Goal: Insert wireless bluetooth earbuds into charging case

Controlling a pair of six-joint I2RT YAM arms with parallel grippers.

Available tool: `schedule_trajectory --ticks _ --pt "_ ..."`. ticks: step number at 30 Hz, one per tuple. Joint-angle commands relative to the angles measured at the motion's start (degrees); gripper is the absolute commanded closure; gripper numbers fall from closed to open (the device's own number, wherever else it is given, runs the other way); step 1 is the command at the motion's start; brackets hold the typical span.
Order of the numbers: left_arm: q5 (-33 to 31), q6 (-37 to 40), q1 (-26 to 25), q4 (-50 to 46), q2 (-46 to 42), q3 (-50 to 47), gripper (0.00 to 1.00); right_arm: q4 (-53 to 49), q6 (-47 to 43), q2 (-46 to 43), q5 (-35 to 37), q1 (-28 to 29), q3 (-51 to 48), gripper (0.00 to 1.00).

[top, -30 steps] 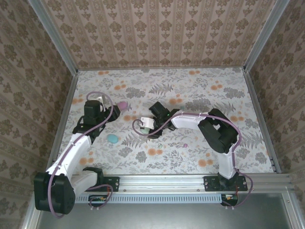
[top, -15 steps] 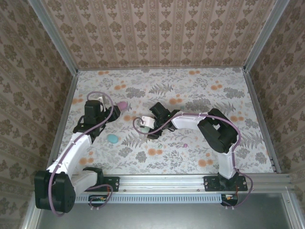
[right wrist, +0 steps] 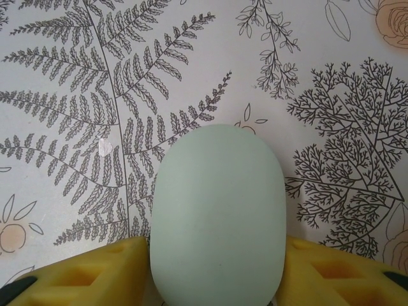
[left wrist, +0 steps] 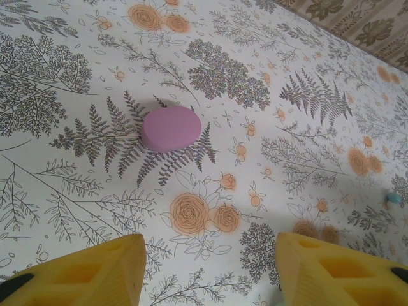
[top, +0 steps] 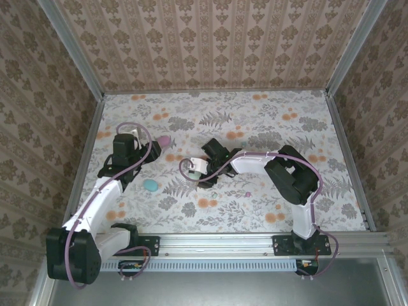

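Floral-print table (top: pixel 287 127) inside papered walls. Near mid-table, pinched at its near end between the yellow pads (right wrist: pixel 83 271) of the right gripper (right wrist: pixel 213 250), jaws set against both flanks: pale green charging case (right wrist: pixel 217 210), smooth, rounded, lid apparently shut; resting on the fern print or lifted clear, impossible to tell. Likely to squirt forward out of so shallow a hold on curved sides, or to twist when prised open. Earbuds: perhaps the tiny teal speck (left wrist: pixel 393 198) at the right edge of the left wrist view, too small to call. Further out, left gripper (left wrist: pixel 209 243) hanging empty, fingers well apart, short of a pink oval case (left wrist: pixel 171 128) lying flat; a teal piece (top: pixel 151 185) near that arm. Danger, too, of pairing buds with the wrong shell among several lookalikes, and of knocking small parts across the slick print.
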Motion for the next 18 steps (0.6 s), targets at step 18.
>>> schedule_trajectory --ticks 18 --pt "4.1 2.1 0.5 1.7 1.4 0.5 0.43 6.3 3.7 -3.7 -1.4 -0.1 -3.3 0.6"
